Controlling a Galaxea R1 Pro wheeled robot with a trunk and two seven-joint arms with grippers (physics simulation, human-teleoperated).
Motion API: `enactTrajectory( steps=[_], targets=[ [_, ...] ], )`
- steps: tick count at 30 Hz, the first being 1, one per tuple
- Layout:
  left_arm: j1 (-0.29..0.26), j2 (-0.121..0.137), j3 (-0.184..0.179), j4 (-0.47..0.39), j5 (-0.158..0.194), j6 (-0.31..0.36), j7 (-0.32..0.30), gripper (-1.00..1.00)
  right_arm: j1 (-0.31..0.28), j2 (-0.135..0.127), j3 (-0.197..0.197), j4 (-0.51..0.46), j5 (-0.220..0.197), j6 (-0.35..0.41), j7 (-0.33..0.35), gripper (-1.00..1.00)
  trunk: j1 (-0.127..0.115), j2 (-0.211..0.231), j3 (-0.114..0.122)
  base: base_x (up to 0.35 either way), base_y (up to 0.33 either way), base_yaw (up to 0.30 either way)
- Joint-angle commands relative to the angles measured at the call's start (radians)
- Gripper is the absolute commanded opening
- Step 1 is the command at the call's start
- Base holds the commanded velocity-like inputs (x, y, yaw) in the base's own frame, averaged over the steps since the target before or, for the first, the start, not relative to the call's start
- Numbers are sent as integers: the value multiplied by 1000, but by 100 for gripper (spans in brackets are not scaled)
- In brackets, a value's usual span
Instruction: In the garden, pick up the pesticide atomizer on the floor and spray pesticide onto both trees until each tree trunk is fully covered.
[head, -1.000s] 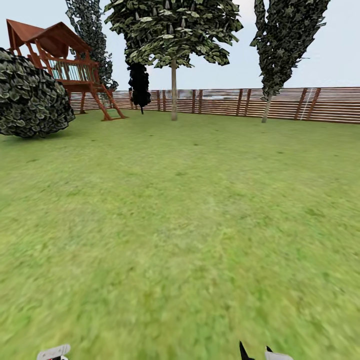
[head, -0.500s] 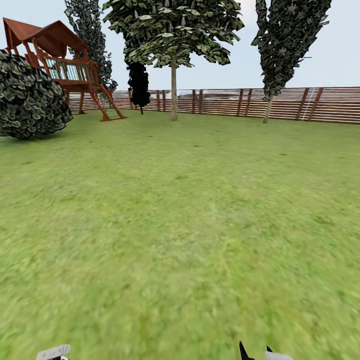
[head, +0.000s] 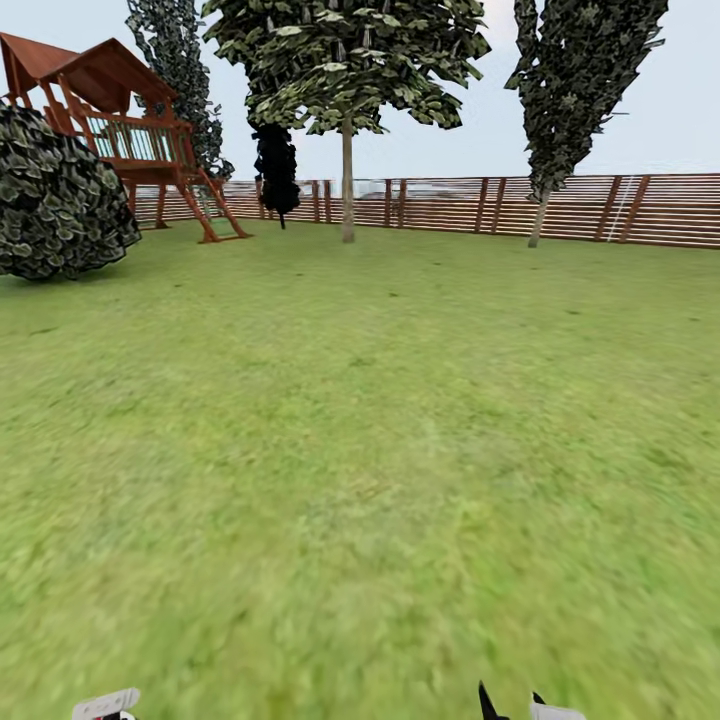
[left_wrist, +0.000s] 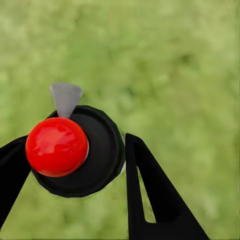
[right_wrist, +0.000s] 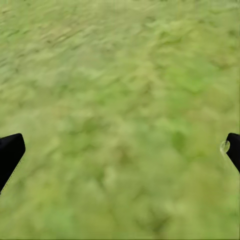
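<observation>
In the left wrist view my left gripper (left_wrist: 75, 142) is shut on the pesticide atomizer (left_wrist: 97, 155). From this angle it is a round black body with a red knob (left_wrist: 56, 146) and a pale grey nozzle (left_wrist: 65, 97), over blurry grass. My right gripper (right_wrist: 123, 145) is open above bare grass floor (right_wrist: 120, 100). Both grippers peek in at the head view's lower edge, left (head: 105, 705) and right (head: 510, 706). Far ahead, two trees stand by the fence, one with a pale trunk (head: 347, 180) and one further right (head: 539, 218).
A brown slat fence (head: 450, 205) closes the far side of the lawn (head: 360, 420). A round leafy bush (head: 55, 195) and a red-brown wooden play tower (head: 120, 120) stand at the far left. A black-leaved thin tree (head: 277, 165) stands beside the fence.
The whole head picture has shifted a little: bush and play tower slid left, so the camera has moved. Both grippers keep their places at the lower edge.
</observation>
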Motion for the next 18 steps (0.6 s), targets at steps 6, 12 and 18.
enactTrajectory(
  steps=[6,12,18],
  targets=[
    [0,0,0,0,0,0,0,-100,0,0,0,0,0,0,0,100,0,0,0,338,0,0],
    [0,0,0,1,0,0,0,-100,0,0,0,0,0,0,0,100,0,0,0,338,0,0],
    [0,-1,0,1,0,0,0,-100,0,0,0,0,0,0,0,100,0,0,0,338,0,0]
  ],
)
